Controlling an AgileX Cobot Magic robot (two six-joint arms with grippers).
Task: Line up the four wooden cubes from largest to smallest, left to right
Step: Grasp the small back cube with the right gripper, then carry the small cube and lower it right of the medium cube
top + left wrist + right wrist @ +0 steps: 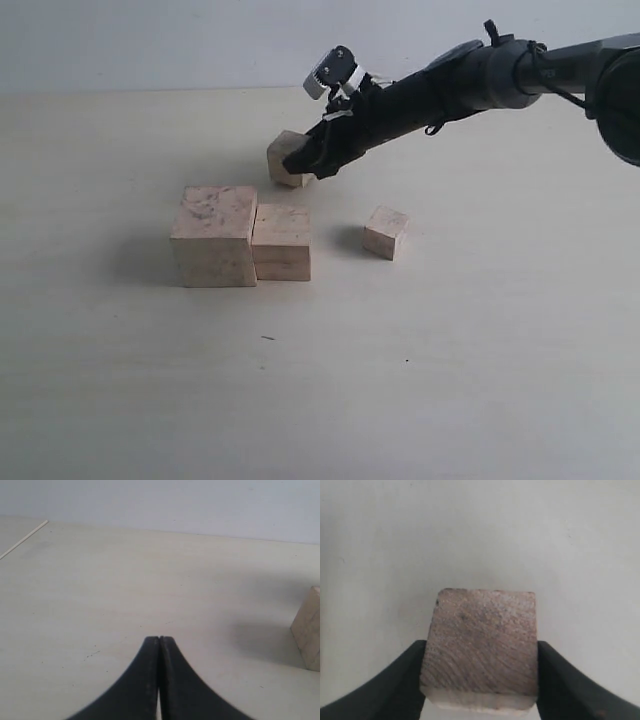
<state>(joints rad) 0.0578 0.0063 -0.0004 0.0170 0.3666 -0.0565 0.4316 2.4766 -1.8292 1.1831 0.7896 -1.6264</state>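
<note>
The largest wooden cube (213, 235) stands on the table with the second-largest cube (282, 242) touching its right side. The smallest cube (386, 232) sits apart, further right. Behind the pair, my right gripper (312, 160) is shut on a small-to-medium cube (285, 158), low at the table surface. In the right wrist view that cube (482, 645) fills the gap, with both black fingers (400, 680) pressed on its sides. My left gripper (159, 639) is shut and empty over bare table. One cube's edge (307, 635) shows off to its side.
The pale table (450, 380) stretches wide in front of and to the right of the cubes. The right arm (470, 85) reaches in from the upper right. The table's edge (22, 539) shows in the left wrist view.
</note>
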